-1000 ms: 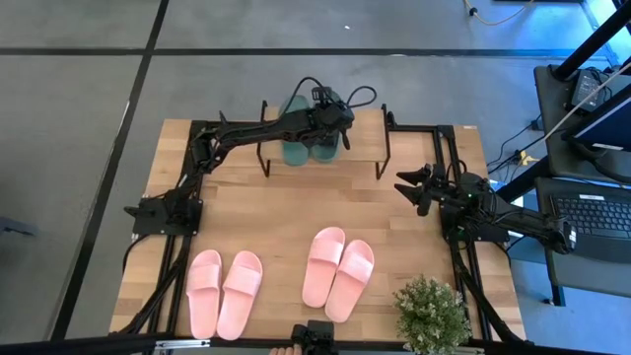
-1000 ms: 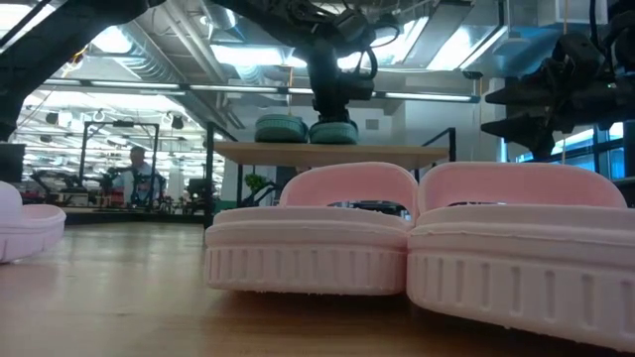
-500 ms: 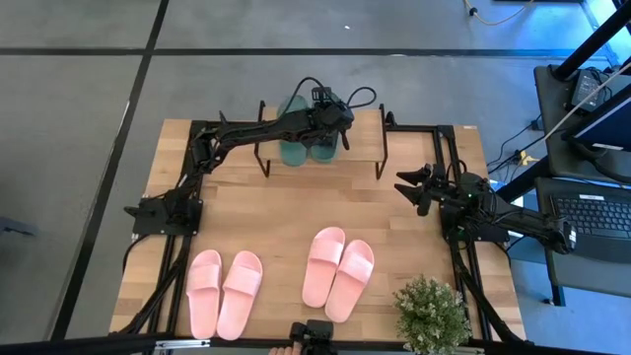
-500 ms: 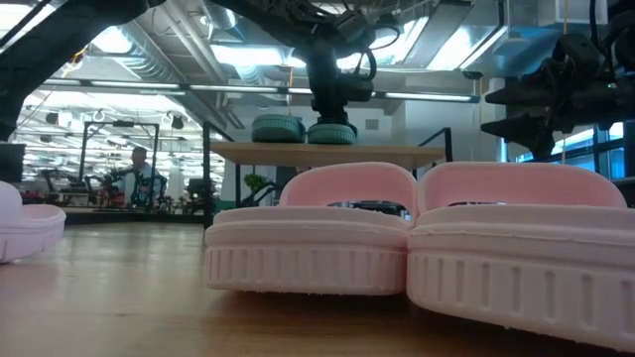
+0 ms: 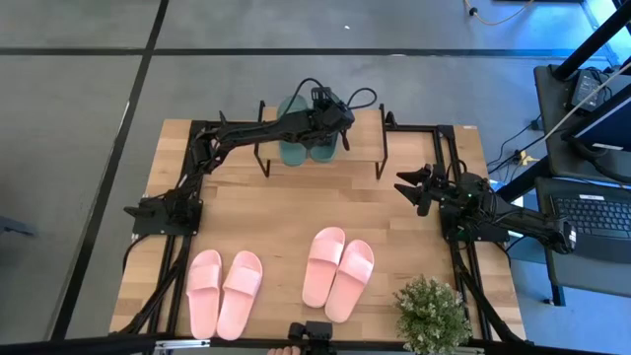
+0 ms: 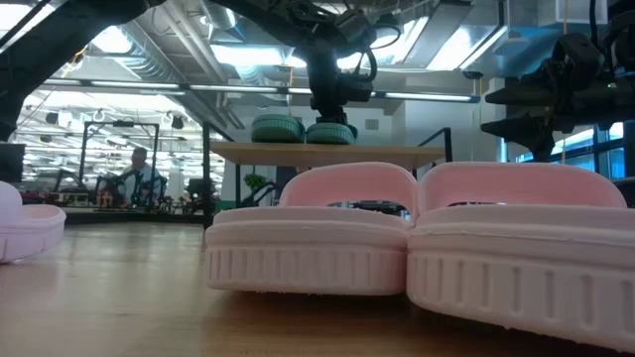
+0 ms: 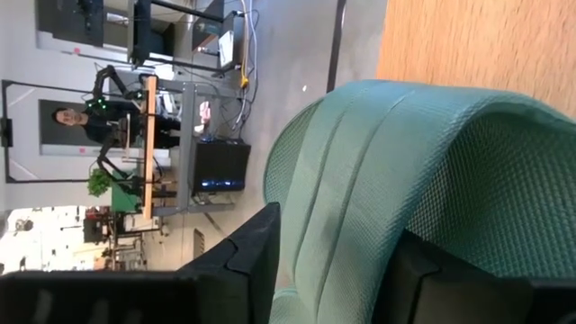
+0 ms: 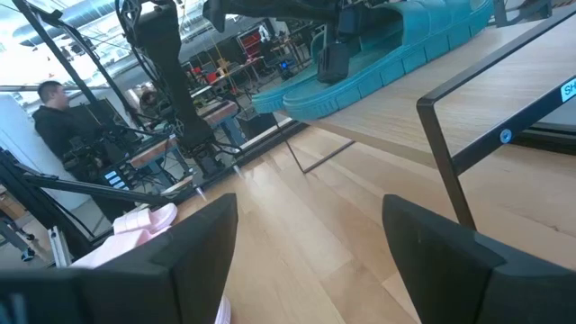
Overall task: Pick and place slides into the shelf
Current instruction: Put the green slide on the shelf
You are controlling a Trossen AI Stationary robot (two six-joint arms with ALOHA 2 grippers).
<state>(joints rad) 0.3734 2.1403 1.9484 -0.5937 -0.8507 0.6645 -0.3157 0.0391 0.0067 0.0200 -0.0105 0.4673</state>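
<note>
Left gripper (image 5: 317, 136) is partly open around the dark green slide's strap (image 7: 405, 171) on the shelf (image 5: 365, 148) w/ its mate — right gripper (image 5: 409, 189) is hovering open beside the shelf; pink pairs (image 5: 337, 272) sitting on tabletop.

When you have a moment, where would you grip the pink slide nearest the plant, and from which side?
Grip the wide strap of that pink slide from straight above, one finger under the arch through the open toe. The strap stands up off the flat sole. The right hand is open and nearer.
</note>
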